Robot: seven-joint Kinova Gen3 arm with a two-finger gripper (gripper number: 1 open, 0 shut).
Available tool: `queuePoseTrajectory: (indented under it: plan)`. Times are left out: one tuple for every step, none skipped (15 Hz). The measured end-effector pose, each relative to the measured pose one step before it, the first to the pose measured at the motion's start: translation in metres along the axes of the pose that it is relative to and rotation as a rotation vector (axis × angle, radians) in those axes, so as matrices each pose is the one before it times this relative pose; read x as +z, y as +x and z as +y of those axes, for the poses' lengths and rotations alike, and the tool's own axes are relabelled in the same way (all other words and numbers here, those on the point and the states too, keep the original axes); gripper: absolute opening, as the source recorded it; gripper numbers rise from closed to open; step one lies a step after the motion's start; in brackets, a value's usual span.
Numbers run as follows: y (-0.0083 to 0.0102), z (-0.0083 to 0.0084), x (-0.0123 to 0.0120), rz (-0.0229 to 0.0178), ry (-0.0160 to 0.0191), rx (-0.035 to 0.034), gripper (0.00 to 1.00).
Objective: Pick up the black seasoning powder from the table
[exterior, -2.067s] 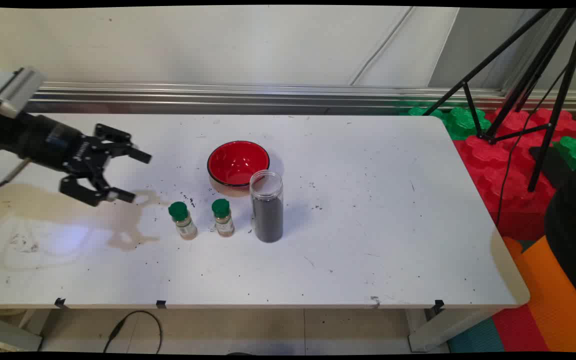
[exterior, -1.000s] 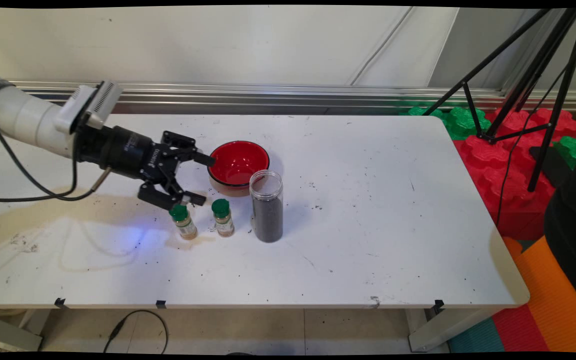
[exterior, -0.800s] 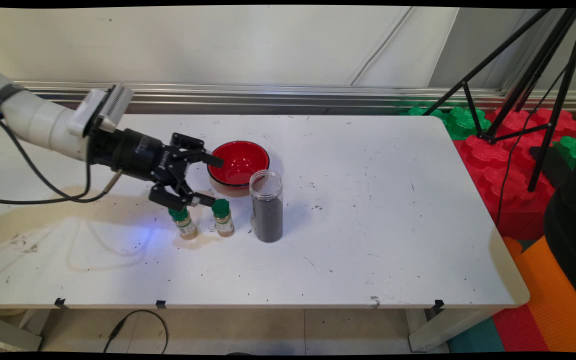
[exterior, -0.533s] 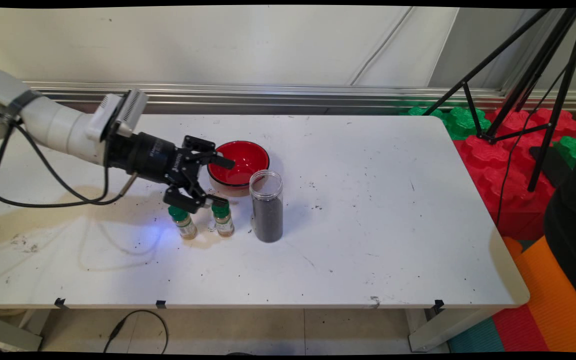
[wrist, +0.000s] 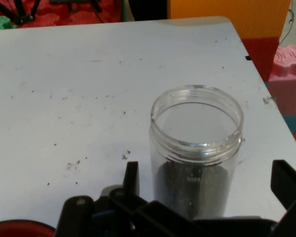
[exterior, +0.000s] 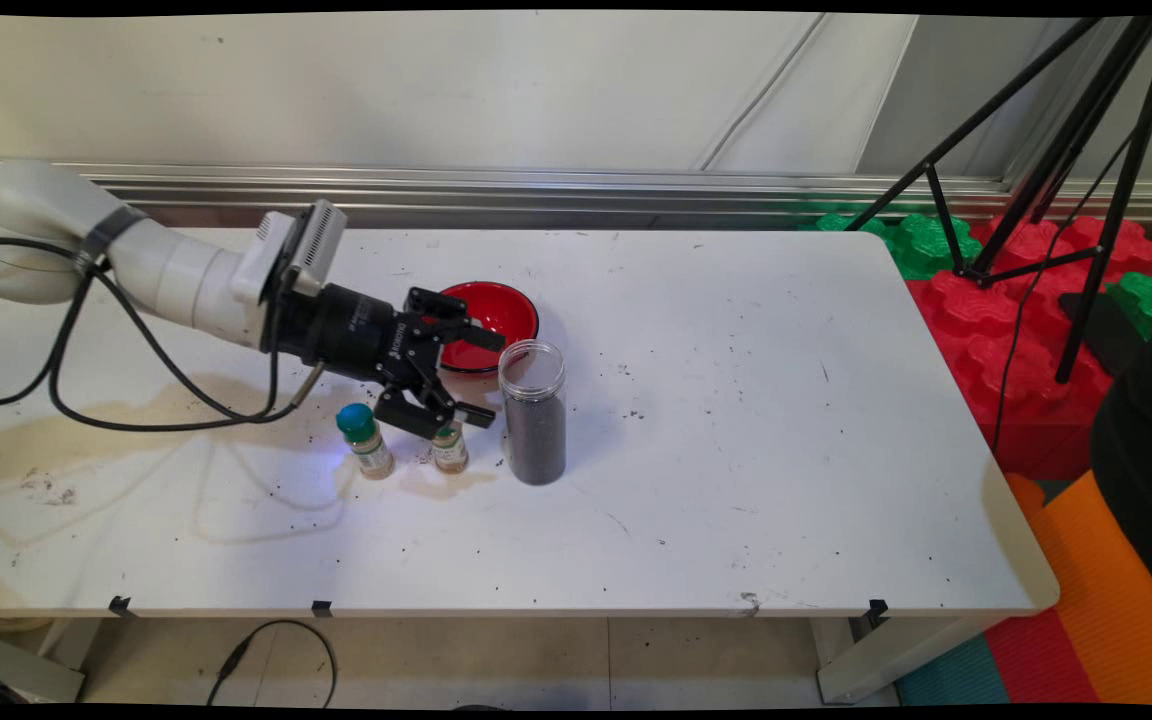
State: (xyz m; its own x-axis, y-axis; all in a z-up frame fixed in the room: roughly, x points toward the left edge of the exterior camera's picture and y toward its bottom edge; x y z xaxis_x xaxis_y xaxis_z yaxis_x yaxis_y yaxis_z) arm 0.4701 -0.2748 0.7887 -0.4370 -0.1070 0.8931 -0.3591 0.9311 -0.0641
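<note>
White and matte, the worktop [exterior: 696,420] is flecked with dark specks and carries a tall clear cylindrical jar [exterior: 533,412], lidless, with a threaded rim and dark granular fill in its lower part. Beside the jar on the arm's side, the black gripper [exterior: 484,378] hangs with its fingers [wrist: 131,177] spread apart, grasping nothing, the jar in line with the gap between them. Behind the jar sits a glossy red round bowl [exterior: 496,312]; on the arm's side of the jar stand two small bottles, one green-capped [exterior: 365,440], one partly hidden by the gripper [exterior: 450,451].
</note>
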Motion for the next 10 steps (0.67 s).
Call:
queuePoseTrajectory:
  plan:
    - [-0.00148, -0.00006, 0.00412, -0.00013, -0.0005, -0.00097, 1.0]
    - [-0.00126, 0.00005, 0.00394, 0.00052, -0.00077, -0.00011, 1.0]
    - [-0.00111, -0.00004, 0.00367, 0.00073, -0.00023, -0.00041, 1.0]
    - [-0.00079, -0.00008, 0.00301, 0.00067, -0.00026, -0.00075, 1.0]
    - [-0.00088, -0.00025, 0.00332, 0.00067, 0.00044, -0.00082, 1.0]
    - [-0.00063, -0.00042, 0.00279, 0.00043, 0.00055, -0.00062, 1.0]
    - [-0.00077, -0.00029, 0.00286, 0.00047, 0.00106, -0.00143, 1.0]
    - [-0.00077, -0.00032, 0.0028, -0.00026, 0.00041, -0.00103, 1.0]
    - [-0.00075, -0.00045, 0.00237, -0.00051, 0.00016, -0.00134, 1.0]
    - [-0.00059, -0.00022, 0.00136, -0.00047, 0.00045, -0.00101, 1.0]
